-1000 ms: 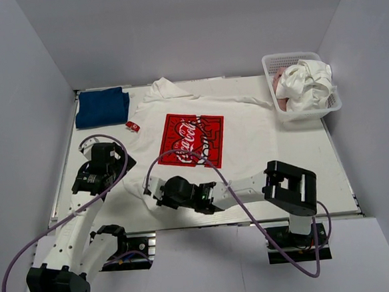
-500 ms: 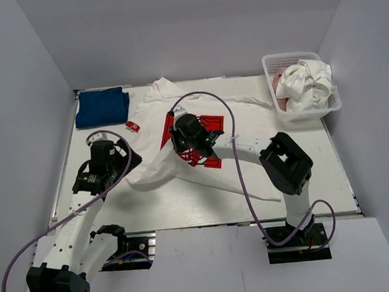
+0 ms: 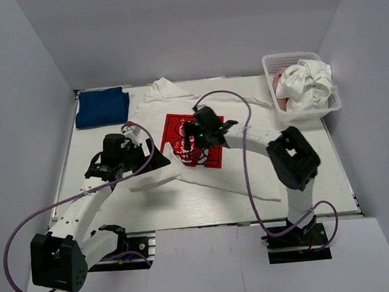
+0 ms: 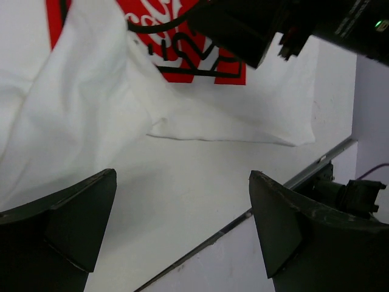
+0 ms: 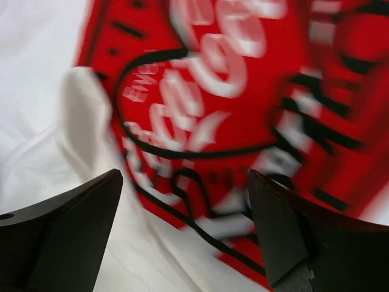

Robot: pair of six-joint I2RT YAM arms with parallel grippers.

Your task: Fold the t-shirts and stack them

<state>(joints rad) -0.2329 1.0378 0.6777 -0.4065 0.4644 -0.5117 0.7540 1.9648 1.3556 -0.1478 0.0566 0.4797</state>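
A white t-shirt (image 3: pixel 251 149) with a red Coca-Cola print (image 3: pixel 213 158) lies spread mid-table, its lower-left part folded up over the print's left side. My right gripper (image 3: pixel 195 134) hovers open just above the print (image 5: pixel 255 91), nothing between its fingers; the folded white flap (image 5: pixel 73 128) lies to its left. My left gripper (image 3: pixel 157 158) stands open at the fold's left edge, over bare table (image 4: pixel 152 201), with the white cloth (image 4: pixel 73 109) ahead of it. A folded dark blue t-shirt (image 3: pixel 101 107) sits at the far left. A white tee (image 3: pixel 310 78) and a pink one (image 3: pixel 279 85) fill the basket.
The white mesh basket (image 3: pixel 279 115) stands at the back right corner. The right arm (image 4: pixel 273 24) crosses the top of the left wrist view. The table's front edge (image 4: pixel 292 182) runs close to the left gripper. Grey walls enclose three sides.
The right gripper carried the shirt's lower-left hem from the front edge up over the print, then opened and let it go. The left arm swung right toward the fold.
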